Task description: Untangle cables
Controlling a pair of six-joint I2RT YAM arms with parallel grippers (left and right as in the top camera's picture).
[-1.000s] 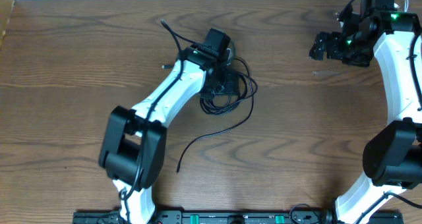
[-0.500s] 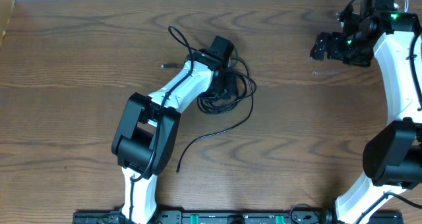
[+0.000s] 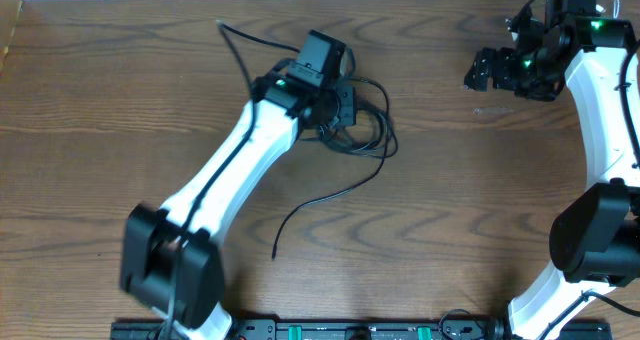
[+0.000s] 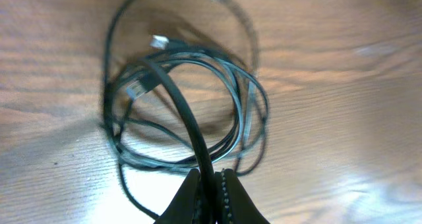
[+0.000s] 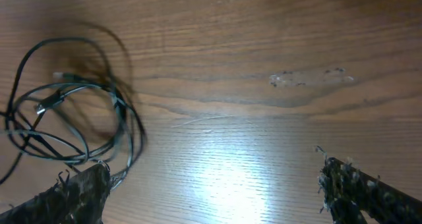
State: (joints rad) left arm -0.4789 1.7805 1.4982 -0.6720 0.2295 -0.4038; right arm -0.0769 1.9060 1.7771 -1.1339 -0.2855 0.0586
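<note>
The cables [image 3: 368, 128] lie tangled in loops on the wood at the table's middle back. A long black tail [image 3: 322, 202] runs from them toward the front. My left gripper [image 3: 338, 108] hovers well above the tangle's left edge, shut on a black cable strand [image 4: 188, 128] that rises from the loops [image 4: 132, 155] straight into the closed jaws [image 4: 210, 182]. A small pale plug [image 4: 158, 41] lies inside the loops, and a lighter strand [image 4: 248, 112] runs along their right side. My right gripper [image 3: 482, 72] hovers open at the back right, holding nothing [image 5: 214, 191], with the tangle [image 5: 72, 112] far to its left.
A thicker black wire [image 3: 238, 48] arcs off the left arm toward the back left. The left arm [image 3: 235, 175] stretches diagonally across the table's left half. A faint scuff mark [image 5: 306, 78] shows on the wood below the right gripper.
My left gripper has closed on the black strand. The left arm has swung and stretched out, and the tangle has shifted slightly back and right. The right arm has stayed put.
</note>
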